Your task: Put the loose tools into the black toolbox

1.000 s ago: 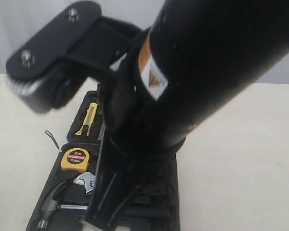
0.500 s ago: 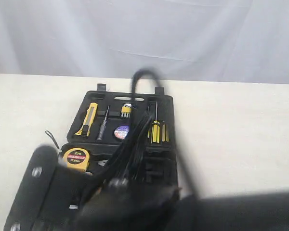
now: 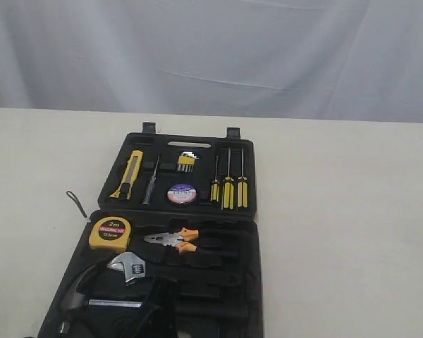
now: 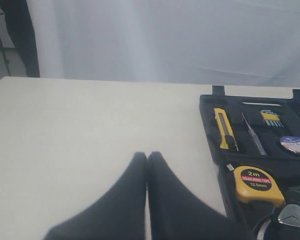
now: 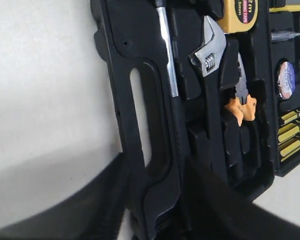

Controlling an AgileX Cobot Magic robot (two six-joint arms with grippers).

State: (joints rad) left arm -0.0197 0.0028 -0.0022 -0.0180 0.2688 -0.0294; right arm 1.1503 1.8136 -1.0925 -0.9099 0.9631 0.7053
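Right gripper fingers apart, medium gap, nothing clamped as far as shown. Handle rim of the black toolbox shows between them, contact unclear; that's the case's 6 o'clock edge in exterior view. Left gripper pressed closed, empty, over bare table, case off to one side. Loose tools all in slots: utility knife 11 o'clock, tape roll 12, tape measure 9, pliers centre, axis 9–3, nose to 9. Right arm nearer. Probably nothing left to load.
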